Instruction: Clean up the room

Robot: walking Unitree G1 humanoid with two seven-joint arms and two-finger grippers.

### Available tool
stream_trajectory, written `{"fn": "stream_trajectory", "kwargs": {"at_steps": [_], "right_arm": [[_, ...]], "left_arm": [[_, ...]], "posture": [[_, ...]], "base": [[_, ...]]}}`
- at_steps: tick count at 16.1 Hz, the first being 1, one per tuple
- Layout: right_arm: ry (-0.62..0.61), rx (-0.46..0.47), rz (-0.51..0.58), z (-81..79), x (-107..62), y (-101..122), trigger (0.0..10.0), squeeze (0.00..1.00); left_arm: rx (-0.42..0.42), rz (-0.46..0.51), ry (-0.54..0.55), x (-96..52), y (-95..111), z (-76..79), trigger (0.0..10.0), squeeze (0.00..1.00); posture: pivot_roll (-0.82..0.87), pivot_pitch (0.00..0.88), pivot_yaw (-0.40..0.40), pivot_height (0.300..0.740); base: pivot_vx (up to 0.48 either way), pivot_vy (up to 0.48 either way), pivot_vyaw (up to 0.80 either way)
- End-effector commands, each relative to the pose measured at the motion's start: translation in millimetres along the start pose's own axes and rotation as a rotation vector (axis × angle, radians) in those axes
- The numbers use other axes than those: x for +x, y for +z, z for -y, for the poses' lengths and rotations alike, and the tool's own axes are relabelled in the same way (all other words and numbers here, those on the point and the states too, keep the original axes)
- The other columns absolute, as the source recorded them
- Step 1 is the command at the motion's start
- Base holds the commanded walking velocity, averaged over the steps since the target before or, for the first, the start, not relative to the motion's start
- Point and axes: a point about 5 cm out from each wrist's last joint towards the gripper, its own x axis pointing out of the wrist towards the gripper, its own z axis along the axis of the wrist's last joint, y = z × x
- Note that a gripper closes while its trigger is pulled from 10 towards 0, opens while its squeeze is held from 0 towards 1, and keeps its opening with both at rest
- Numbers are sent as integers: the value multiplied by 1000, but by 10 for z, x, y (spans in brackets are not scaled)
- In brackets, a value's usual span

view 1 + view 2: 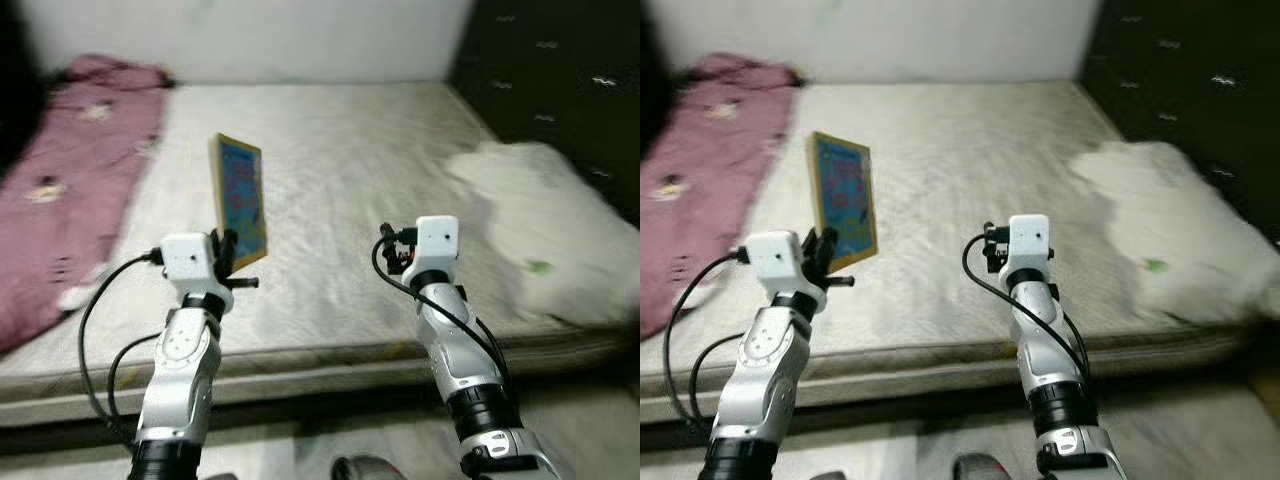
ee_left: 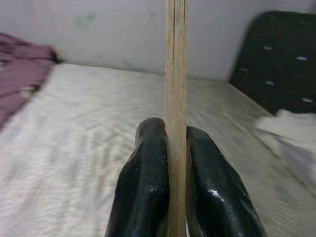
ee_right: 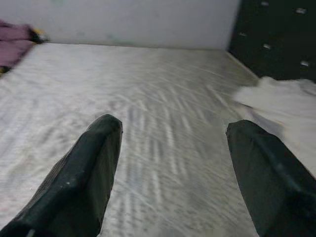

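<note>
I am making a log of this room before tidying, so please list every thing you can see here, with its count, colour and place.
board: one, wooden edge with a blue patterned face, held upright on its edge over the mattress, in the left end effector
mattress: one, off-white, before the robot, reaching to the wall
blanket: one, dark pink with pale spots, along the left side of the mattress
white cloth: one, white, heaped on the right side of the mattress
headboard: one, black and tufted, at the right
wall: one, pale, behind the mattress
left end effector: one, black fingers, shut on the board's edge
right end effector: one, black fingers, open, above the mattress
</note>
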Motion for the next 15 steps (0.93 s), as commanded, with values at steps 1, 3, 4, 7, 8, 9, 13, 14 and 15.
{"fn": "stream_trajectory", "kwargs": {"at_steps": [1,3,4,7,8,9,13,14,15], "right_arm": [[6,3,9,-16,25,36,10000,0],[6,3,8,-16,28,36,10000,0],[6,2,9,-16,31,37,10000,0],[6,1,9,-17,35,39,10000,0],[6,0,9,-17,35,39,10000,0],[6,0,9,-18,34,38,10000,0],[7,-3,7,-14,39,36,10000,0],[7,-5,7,-13,41,35,10000,0],[7,-5,6,-12,41,34,10000,0]], "left_arm": [[0,51,-18,28,98,36,10000,0],[-6,49,-20,24,96,48,10000,0],[-10,47,-25,23,96,56,10000,0],[-14,49,-30,30,98,60,10000,0],[-15,49,-32,30,98,62,10000,0],[-17,49,-32,29,99,63,10000,0],[-22,48,-32,35,97,70,10000,0],[-23,48,-32,34,97,71,10000,0],[-26,49,-32,34,98,74,10000,0]], "posture": [[26,0,-5,740],[26,0,-6,740],[26,0,-6,740],[25,0,-6,740],[25,0,-6,740],[25,0,-6,740],[24,0,-7,740],[23,0,-8,740],[23,0,-8,740]], "base": [[0,-352,0],[0,-358,0],[0,-360,0],[0,-381,0],[0,-412,0],[0,-409,0],[0,-411,0],[0,-352,0],[0,0,0]]}}
